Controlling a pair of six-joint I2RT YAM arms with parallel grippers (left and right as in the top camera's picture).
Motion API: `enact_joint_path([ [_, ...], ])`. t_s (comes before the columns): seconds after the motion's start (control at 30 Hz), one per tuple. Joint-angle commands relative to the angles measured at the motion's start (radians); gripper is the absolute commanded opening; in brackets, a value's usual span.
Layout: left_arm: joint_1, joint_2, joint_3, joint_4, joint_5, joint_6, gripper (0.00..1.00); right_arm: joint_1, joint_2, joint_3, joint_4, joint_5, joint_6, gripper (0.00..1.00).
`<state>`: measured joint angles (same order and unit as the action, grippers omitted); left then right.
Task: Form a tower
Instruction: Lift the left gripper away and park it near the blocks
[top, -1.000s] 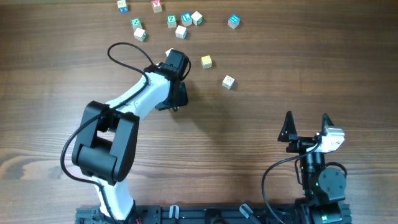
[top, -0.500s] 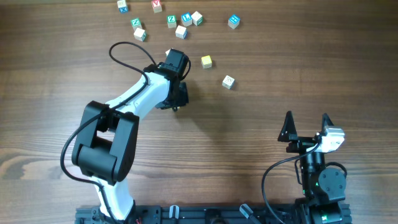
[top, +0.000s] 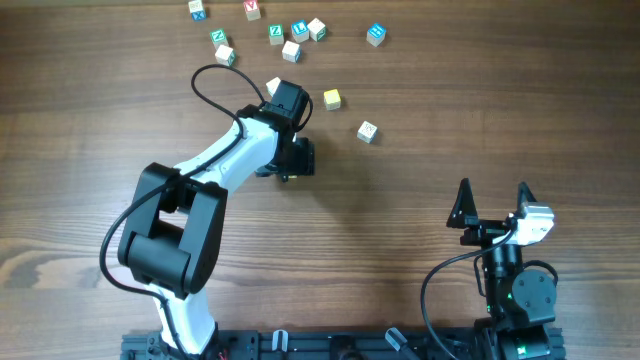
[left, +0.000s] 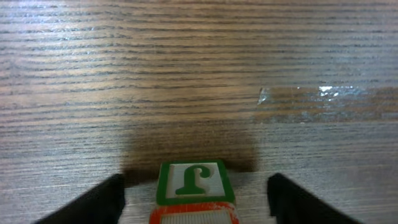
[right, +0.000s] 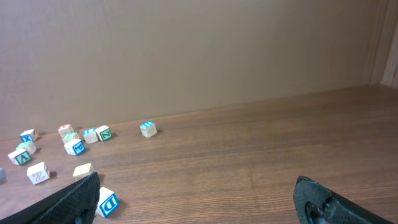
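Tower (left: 194, 193) untouched between released left end effector (left: 196, 180) (right end effector (right: 196, 180) spread too)

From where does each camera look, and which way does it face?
Overhead: above the table, facing straight down; shows both arms, left gripper and right gripper.
Left wrist: looks down at a green-lettered cube between its fingers.
Right wrist: low, facing across the table toward loose cubes; own fingertips show.
Shared: overhead and right wrist show those cubes.

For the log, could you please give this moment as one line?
left gripper: open, astride green-J cube | right gripper: open, empty
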<state>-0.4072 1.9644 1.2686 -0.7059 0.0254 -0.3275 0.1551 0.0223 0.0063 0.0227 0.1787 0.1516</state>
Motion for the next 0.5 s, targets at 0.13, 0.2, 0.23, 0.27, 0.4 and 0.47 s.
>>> enact_joint_path([
  [0.13, 0.031, -0.001, 0.075, 0.037, -0.017, 0.010, 0.79, -0.006, -0.005, -0.001, 0.002, -0.008, -0.014, 1.00],
  [0.2, 0.056, -0.008, 0.145, 0.005, -0.038, 0.010, 0.81, -0.006, -0.005, -0.001, 0.002, -0.008, -0.014, 1.00],
  [0.23, 0.068, -0.009, 0.179, -0.011, -0.046, 0.010, 0.83, -0.006, -0.005, -0.001, 0.002, -0.008, -0.014, 1.00],
  [0.27, 0.078, -0.011, 0.206, -0.027, -0.050, 0.009, 0.83, -0.006, -0.005, -0.001, 0.002, -0.008, -0.014, 1.00],
  [0.4, 0.146, -0.013, 0.322, -0.111, -0.080, 0.006, 0.86, -0.006, -0.005, -0.001, 0.002, -0.008, -0.014, 1.00],
  [0.47, 0.184, -0.013, 0.336, -0.122, -0.079, -0.021, 0.92, -0.006, -0.005, -0.001, 0.002, -0.008, -0.014, 1.00],
])
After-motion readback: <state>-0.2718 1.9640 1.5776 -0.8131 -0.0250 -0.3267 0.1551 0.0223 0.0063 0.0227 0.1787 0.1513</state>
